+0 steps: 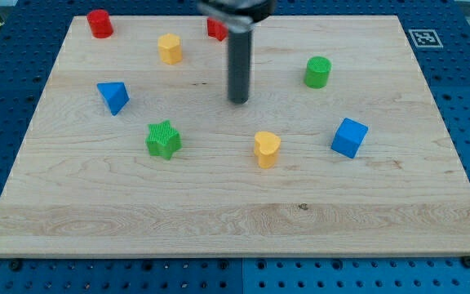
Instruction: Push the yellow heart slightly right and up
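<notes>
Wooden board (pixel 219 212): yellow heart (pixel 267 149) below my tip (pixel 239 100).

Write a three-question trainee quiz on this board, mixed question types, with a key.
1. True or false: my tip touches the yellow heart.
2. Which block lies nearest the view's right edge? A) green cylinder B) blue cube C) green star
3. Fill in: the block partly hidden behind the rod is ____.

Key: 1. False; the tip stands apart, toward the view's top-left of the heart. 2. B. 3. Red.
</notes>
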Robot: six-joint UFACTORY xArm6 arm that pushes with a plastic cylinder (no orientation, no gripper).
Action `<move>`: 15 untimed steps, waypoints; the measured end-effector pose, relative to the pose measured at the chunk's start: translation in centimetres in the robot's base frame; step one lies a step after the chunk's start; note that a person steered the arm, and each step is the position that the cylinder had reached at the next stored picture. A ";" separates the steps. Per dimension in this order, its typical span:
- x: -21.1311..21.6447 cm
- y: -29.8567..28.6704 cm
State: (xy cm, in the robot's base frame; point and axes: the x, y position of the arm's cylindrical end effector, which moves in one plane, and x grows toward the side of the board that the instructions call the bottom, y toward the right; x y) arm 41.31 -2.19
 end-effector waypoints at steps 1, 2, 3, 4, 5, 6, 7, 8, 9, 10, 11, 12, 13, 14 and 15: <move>2.3 -2.9; 4.4 -2.9; 7.4 -2.8; 7.6 -2.1; 10.6 1.4; 10.7 1.9; 9.0 2.6; 6.1 4.8; 6.2 5.6; 8.9 5.2; 9.6 5.2; 10.9 6.3; 11.9 8.3; 11.9 7.9; 11.9 3.2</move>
State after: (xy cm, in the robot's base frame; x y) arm 53.19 1.06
